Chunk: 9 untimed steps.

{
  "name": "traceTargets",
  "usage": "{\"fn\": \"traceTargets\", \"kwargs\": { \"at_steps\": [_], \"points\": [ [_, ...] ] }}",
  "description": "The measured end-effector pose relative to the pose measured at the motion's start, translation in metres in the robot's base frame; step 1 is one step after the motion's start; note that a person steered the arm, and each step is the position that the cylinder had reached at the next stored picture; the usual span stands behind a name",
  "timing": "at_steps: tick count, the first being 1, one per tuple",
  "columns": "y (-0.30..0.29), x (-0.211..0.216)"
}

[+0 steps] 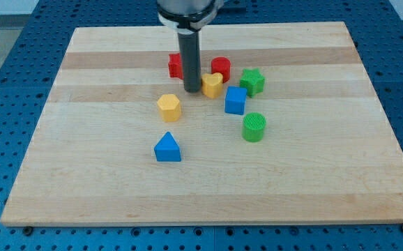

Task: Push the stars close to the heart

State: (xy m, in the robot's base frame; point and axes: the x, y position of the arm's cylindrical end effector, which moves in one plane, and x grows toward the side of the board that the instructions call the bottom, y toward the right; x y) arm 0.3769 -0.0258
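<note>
Wooden board [313, 181] on a blue perforated table [6, 84]. No jaws here, only a straight dark rod; my tip [192, 90] down on the board, just beside the yellow heart [213, 84] on the view's left, touching or nearly so (cannot tell which). Behind the rod, toward the view's top, a red block [176, 66], partly hidden, possibly a star, shape not clear. Red cylinder [221, 67] right behind the heart, close to it. Green star [252, 81] near the heart on the view's right, apart from it. Blue cube [235, 100] just below the gap between heart and green star. Green cylinder [254, 127] lower still, below the cube. Yellow hexagon [169, 107] to the view's lower left of the tip. Blue triangular block [167, 148] nearest the view's bottom, well apart from the heart.
</note>
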Motion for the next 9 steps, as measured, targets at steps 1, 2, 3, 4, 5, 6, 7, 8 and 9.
{"fn": "traceTargets", "kwargs": {
  "at_steps": [1,2,3,4,5,6,7,8,9],
  "points": [
    [0.005,0.0],
    [-0.027,0.0],
    [-0.071,-0.003],
    [-0.11,-0.03],
    [-0.125,-0.064],
    [-0.119,-0.09],
    [-0.093,-0.092],
    [-0.07,-0.09],
    [-0.053,-0.081]
  ]
}}
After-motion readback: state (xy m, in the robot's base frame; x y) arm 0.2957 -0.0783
